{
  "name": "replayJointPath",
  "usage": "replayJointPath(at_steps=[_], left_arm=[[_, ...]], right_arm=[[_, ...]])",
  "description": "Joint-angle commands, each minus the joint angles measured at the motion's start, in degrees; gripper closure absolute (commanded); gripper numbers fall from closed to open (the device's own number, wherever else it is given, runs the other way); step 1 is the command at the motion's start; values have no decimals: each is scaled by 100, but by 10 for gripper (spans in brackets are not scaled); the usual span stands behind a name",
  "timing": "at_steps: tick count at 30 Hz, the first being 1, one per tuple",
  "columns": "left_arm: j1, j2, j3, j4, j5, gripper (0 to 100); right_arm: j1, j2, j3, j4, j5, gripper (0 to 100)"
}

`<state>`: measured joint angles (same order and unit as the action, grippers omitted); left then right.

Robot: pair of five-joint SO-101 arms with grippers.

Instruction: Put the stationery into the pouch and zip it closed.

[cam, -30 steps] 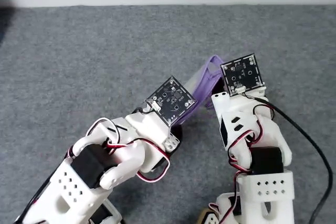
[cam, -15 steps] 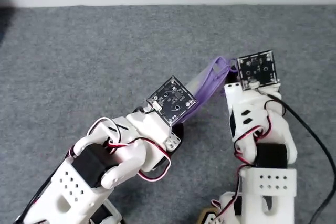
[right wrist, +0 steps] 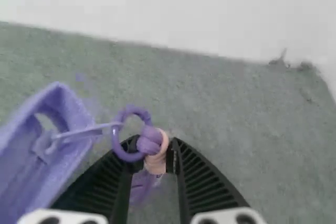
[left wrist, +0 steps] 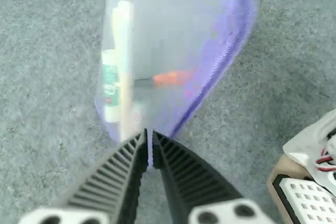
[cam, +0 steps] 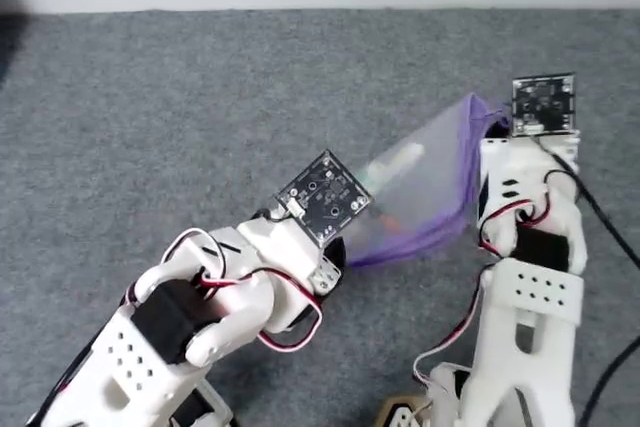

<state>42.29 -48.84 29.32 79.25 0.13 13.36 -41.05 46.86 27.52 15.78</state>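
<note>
High view: pouch [cam: 425, 192] hangs taut between left jaws and right jaws.

My pouch [cam: 425, 192] is a see-through bag edged in purple. It is stretched out flat and slanted between my two arms. One corner is pinched between the closed fingers of my left gripper [left wrist: 148, 139]. The far end is held by its zipper pull [right wrist: 131, 129], a purple ring on a knotted purple cord, which is clamped in my right gripper [right wrist: 155, 145]. The stationery is inside and shows through the clear wall. A white stick with a green band [left wrist: 122, 66] lies lengthways along one side. A thin piece with an orange-red part [left wrist: 173, 78] lies crosswise towards the purple seam. I can't tell how far the zip is drawn.
</note>
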Motion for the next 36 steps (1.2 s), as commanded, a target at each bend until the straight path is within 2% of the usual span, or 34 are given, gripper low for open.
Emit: replayJointPath(at_steps=[1,6,10,17,22,28,33,36], left_arm=[[-26,-105,-66,0,-44,988],[-26,-105,-75,-35,-35,986],[-53,-105,-84,0,-18,963],[-967,-114,-356,97,747,799],[-1486,-114,-497,316,774,786],[-1969,-211,-664,492,774,786],[-2268,-624,-664,536,782,786],[-2470,-756,-664,712,782,786]], right_arm=[[40,-57,-97,-66,-35,991],[-75,-295,-141,22,26,991],[-136,-541,-141,585,273,991],[-22,-963,-114,1859,352,991],[215,-1077,158,2563,905,991],[391,-1077,809,2747,1459,991],[-523,-1077,1248,2703,1495,991],[-1385,-1068,1336,2527,1081,991]])
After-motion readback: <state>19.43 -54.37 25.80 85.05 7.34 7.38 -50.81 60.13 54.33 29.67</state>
